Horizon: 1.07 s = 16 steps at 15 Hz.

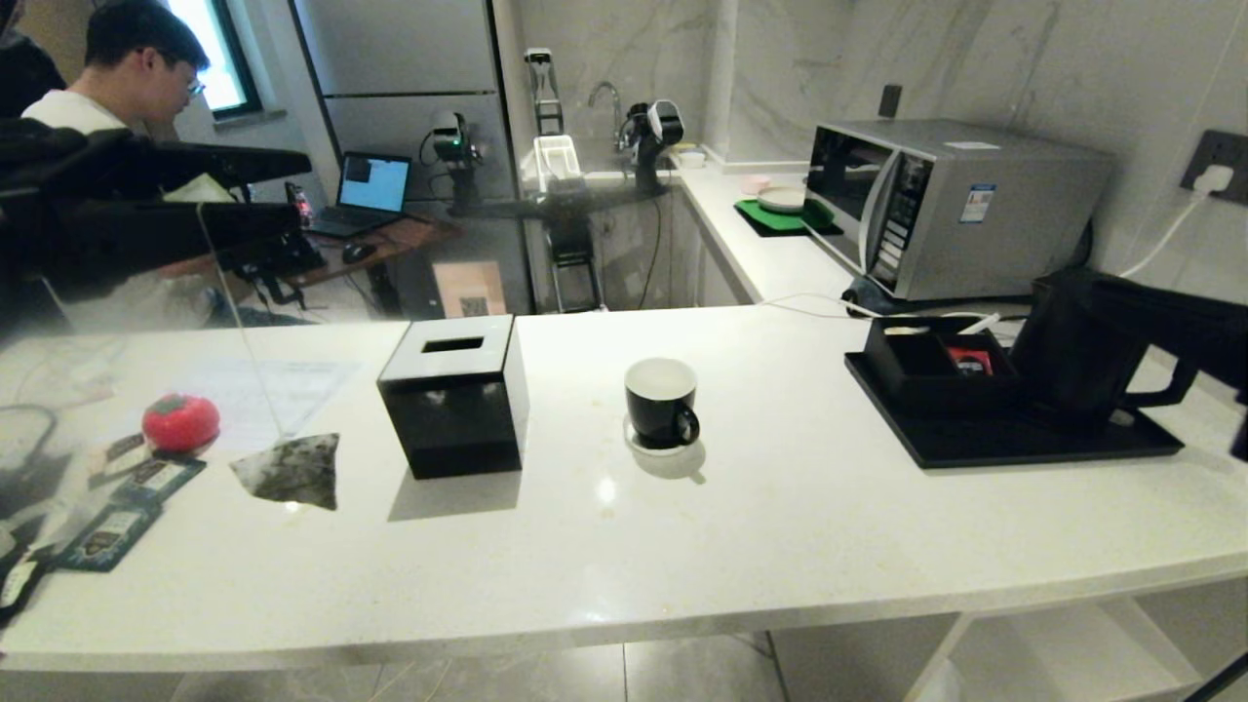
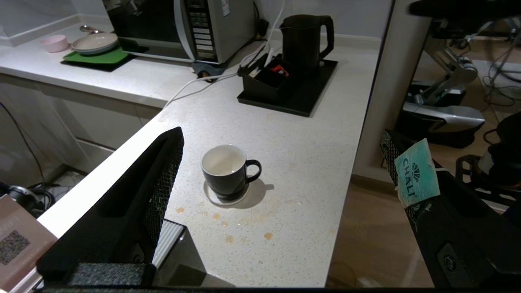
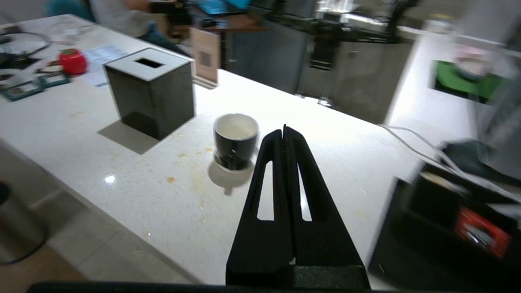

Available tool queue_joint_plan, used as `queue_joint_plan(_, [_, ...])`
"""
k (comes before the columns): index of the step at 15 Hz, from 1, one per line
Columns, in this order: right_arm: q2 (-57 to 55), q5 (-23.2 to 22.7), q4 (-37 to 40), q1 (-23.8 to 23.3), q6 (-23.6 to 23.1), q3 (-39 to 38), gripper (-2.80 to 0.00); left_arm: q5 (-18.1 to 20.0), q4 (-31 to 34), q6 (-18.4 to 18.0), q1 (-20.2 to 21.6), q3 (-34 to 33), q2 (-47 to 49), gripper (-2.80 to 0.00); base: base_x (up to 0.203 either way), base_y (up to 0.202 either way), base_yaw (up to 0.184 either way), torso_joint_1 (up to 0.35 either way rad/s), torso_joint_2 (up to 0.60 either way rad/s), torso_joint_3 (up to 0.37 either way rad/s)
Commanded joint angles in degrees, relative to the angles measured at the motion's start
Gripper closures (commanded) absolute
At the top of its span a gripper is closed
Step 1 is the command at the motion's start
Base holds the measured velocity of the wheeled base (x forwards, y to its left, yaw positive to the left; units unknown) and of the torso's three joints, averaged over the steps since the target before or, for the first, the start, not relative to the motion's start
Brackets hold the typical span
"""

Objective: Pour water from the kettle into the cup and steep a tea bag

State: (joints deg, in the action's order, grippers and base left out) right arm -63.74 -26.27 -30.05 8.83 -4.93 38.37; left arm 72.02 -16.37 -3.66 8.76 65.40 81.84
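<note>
The robot's closed right gripper [image 3: 284,132] hovers well to the right of the small black white-lined mug [image 3: 236,139], while its wide-open left gripper [image 2: 281,162] hangs well to the left of it, holding nothing.

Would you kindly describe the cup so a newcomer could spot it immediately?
On the white counter, look right of the black cube tissue box. The cup stands alone on a small white saucer: a little black mug, white inside, much smaller than the kettle.
</note>
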Motion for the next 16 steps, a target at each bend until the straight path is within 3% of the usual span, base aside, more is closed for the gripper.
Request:
queue_joint_plan(1, [-12.6,-2.8,-5.8,1.6,0.0,2.7,0.00,0.3,-0.1,0.0,-1.1,-0.1,0.6,-2.80,0.000,0.000,0.000,0.000,0.00,0.000])
queue_joint_plan(6, [-27.0,-4.2,-14.3,9.7,0.2,11.5,0.00,-5.5,-0.2,-0.1,-7.4,-0.1,2.3,-2.80,0.000,0.000,0.000,0.000,0.00,0.000])
queue_joint_plan(16, [-40.6,-4.2,-19.2,26.6,0.3,24.0,0.00,-8.3,-0.5,-0.2,-11.8,-0.1,4.2,-2.80,0.000,0.000,0.000,0.000,0.00,0.000])
